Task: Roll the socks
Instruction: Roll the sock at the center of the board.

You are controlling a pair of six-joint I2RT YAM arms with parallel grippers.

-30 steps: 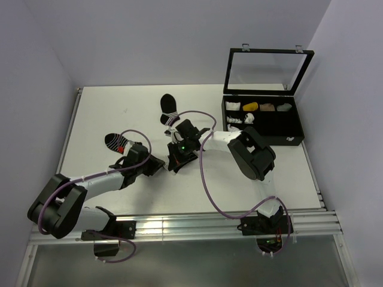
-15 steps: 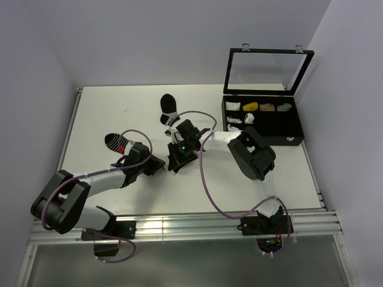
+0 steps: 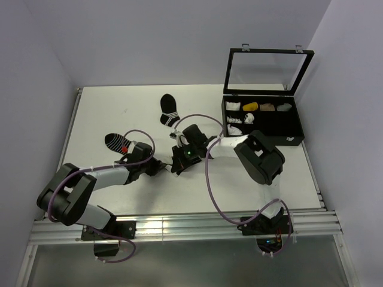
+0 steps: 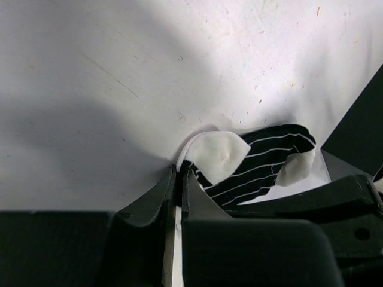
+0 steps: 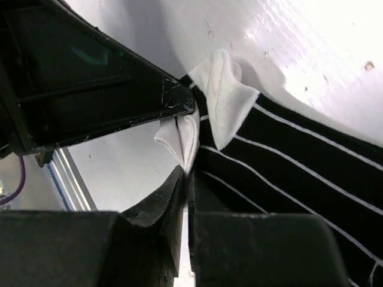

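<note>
Both grippers pinched the socks, near the middle of the table (image 3: 108,113).

On my screens the left gripper (image 4: 179,174) was closed on a thin white edge of the socks (image 4: 263,158). The right gripper (image 5: 187,172) was clamped on a white fold of the same bundle, and the two grippers stood almost face to face. Farther back lay a black sock with bands (image 3: 117,142) on the left, then a black striped sock (image 3: 169,110), and the open box (image 3: 278,125) at far right.
</note>
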